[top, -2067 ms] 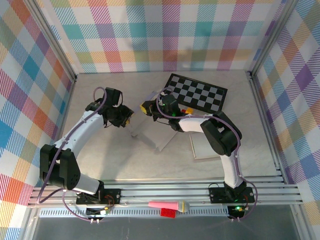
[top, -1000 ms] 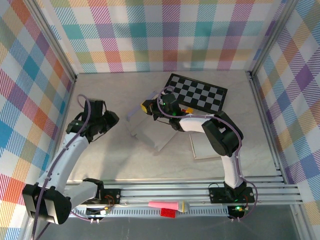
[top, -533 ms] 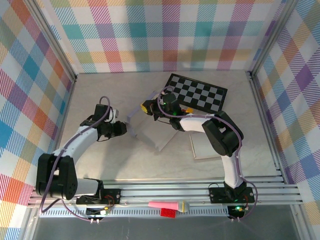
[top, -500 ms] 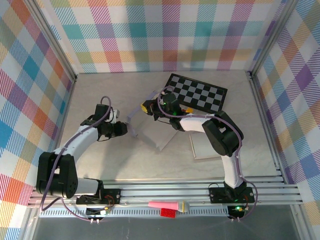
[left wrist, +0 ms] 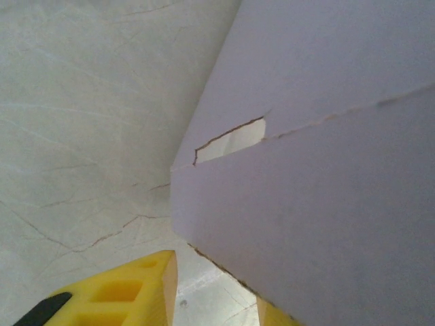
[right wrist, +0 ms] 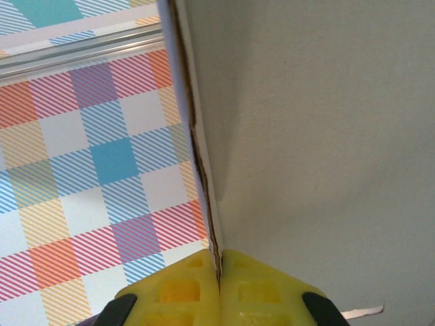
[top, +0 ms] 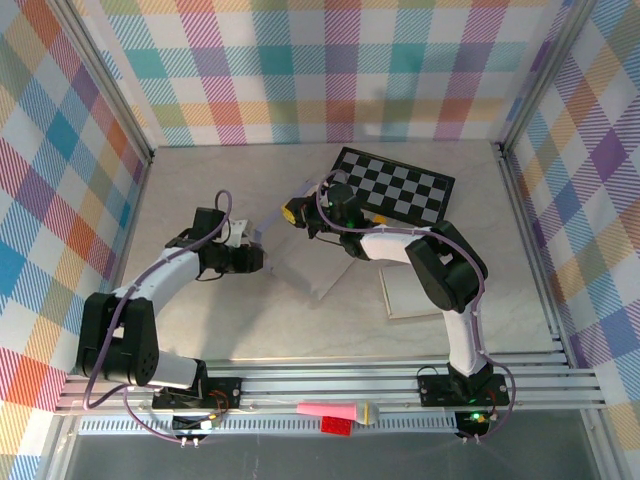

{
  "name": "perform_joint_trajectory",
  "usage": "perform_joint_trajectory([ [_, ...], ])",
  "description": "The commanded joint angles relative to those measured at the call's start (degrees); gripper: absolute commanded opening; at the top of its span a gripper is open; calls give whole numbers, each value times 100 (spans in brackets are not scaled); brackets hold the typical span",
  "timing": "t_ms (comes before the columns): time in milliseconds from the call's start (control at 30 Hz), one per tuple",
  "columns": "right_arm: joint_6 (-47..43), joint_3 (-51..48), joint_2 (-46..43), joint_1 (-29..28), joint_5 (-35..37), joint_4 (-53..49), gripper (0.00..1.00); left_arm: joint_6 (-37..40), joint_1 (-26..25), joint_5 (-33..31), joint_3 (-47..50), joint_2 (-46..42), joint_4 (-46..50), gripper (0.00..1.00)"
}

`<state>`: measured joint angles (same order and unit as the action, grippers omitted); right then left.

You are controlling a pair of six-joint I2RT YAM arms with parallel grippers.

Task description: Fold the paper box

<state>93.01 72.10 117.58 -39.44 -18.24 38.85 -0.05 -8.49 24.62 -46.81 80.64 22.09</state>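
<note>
Plaid walls in many colours close in a pale, marbled tabletop (top: 200, 330), with a black-and-white checkerboard (top: 395, 190) lying toward the back right. The paper box (top: 300, 265) sits near the middle of the surface between my two arms. It is partly raised, with one pale panel sloping up from the tabletop.

My right gripper (top: 292, 213) is at the box's far upper edge, just in front of the checkerboard's near corner. On the right wrist camera the yellow fingers (right wrist: 177, 288) are pressed together with the thin edge of a panel pinched between them, so that side is firmly grasped.

My left gripper (top: 252, 258) is at the box's left edge, low over the tabletop. On the left wrist camera its yellow fingers (left wrist: 136, 288) stand apart. Bare tabletop shows between the left finger and the panel's lower edge, and the panel's lower edge covers most of the other finger. I read that side as released, not clamped on the card. A small torn slot (left wrist: 231, 139) shows along the fold line of the panel in front of that camera.

A flat white sheet (top: 412, 297) lies on the tabletop under my right arm, well apart from the box. A pink object (top: 335, 410) rests on the front rail.
</note>
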Motion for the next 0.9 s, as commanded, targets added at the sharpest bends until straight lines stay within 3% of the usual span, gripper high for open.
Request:
perform_joint_trajectory([
  [0,122,208,88,-11,-134,130,0,233,-55,105,-168,86,-164,32],
  [267,171,207,81,-6,-160,32,0,471,-208,68,-75,-110,-461,24],
  [500,-79,304,-92,93,-207,-780,0,760,-237,-284,146,-528,-501,25],
  [867,-61,507,-220,194,-600,-1584,0,749,-288,-299,541,-770,-1222,32],
])
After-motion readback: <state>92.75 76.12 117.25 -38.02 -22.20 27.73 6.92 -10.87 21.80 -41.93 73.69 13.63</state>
